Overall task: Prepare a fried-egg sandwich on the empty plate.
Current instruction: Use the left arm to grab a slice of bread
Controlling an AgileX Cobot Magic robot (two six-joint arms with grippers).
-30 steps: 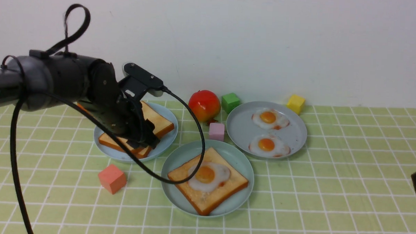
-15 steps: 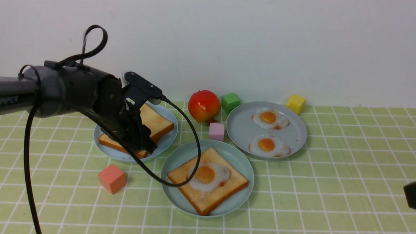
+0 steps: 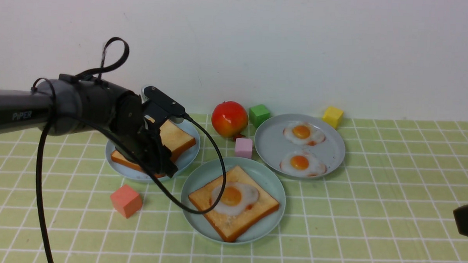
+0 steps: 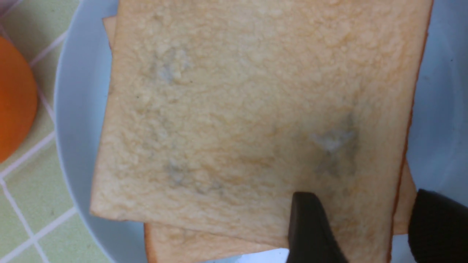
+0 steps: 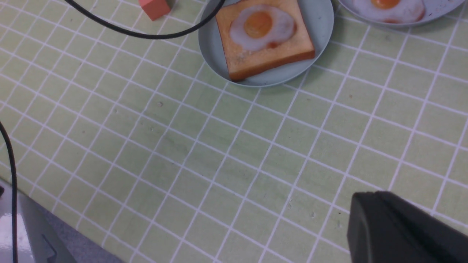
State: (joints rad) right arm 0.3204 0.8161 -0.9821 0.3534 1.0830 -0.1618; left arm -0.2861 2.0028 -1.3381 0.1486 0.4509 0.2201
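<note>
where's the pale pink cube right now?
Front view, near centre: the pale pink cube sits just in front of the red fruit, left of the grey plate and behind the mint plate.

Left arm (image 3: 75,106) forward and low, left end effector (image 3: 164,166) downward with jaws apart; right end effector (image 3: 467,219) closed.

Three plates — mint-green plate (image 3: 273,187), pale blue plate (image 3: 187,160), grey plate (image 3: 270,144). Three bread slices (image 3: 254,214) (image 3: 177,139) (image 3: 120,158). Three fried eggs (image 3: 233,195) (image 3: 302,132) (image 3: 300,163). Four cubes — salmon cube (image 3: 126,201), pink cube (image 3: 244,148), green cube (image 3: 259,115), yellow cube (image 3: 332,116). One red fruit (image 3: 229,119). One orange round thing (image 4: 14,102), mostly hidden.
</note>
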